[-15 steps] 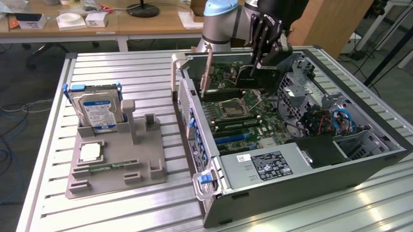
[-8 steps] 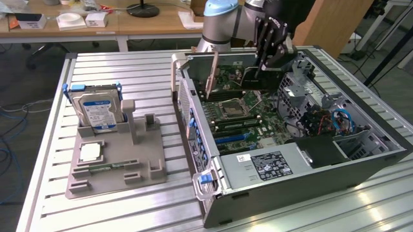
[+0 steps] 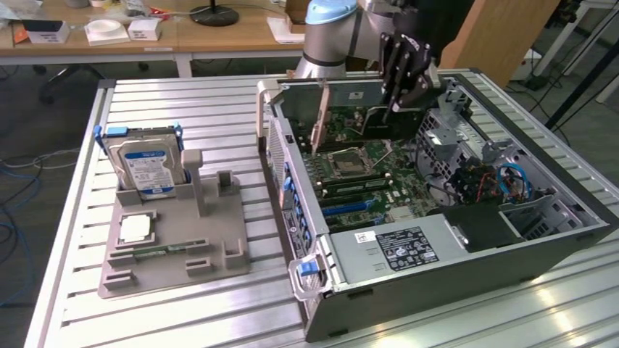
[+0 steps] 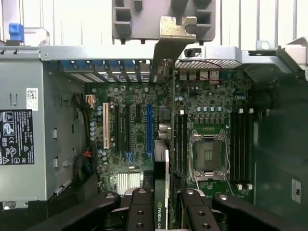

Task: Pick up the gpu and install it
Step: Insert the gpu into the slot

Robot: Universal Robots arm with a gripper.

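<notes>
The picking-up part of the task is done. The pincer [image 3: 393, 106] [image 4: 163, 211] is opening around the gpu [image 3: 338, 94] [image 4: 166, 168] at its upper edge, with one black finger on each face of the card. The card stands on its edge inside the open computer case [image 3: 541, 254], over the motherboard [image 3: 363, 185] [image 4: 139, 139]. Its silver bracket [image 4: 174, 33] is at the back wall of the case.

In the wrist view the card is seen edge-on. It lines up with the zone between the blue slot [image 4: 149, 127] and the processor socket [image 4: 208, 154], and the bracket reaches the row of openings in the back wall. So the card is, as I judge it, brought to the right place and turned the right way.

What is left is the last part of the installing: the card must sit fully in its slot, and the pincer is now letting it go. Whether the lower edge is in the slot or hangs just above it, I cannot tell, because the card itself hides this place.

On the tabletop [image 3: 193, 101], well apart from the case, the grey holder [image 3: 179, 254] carries the hard drive [image 3: 145, 168] upright and a small memory stick [image 3: 159, 250] standing on its long edge. Neither of them is near the pincer.
</notes>
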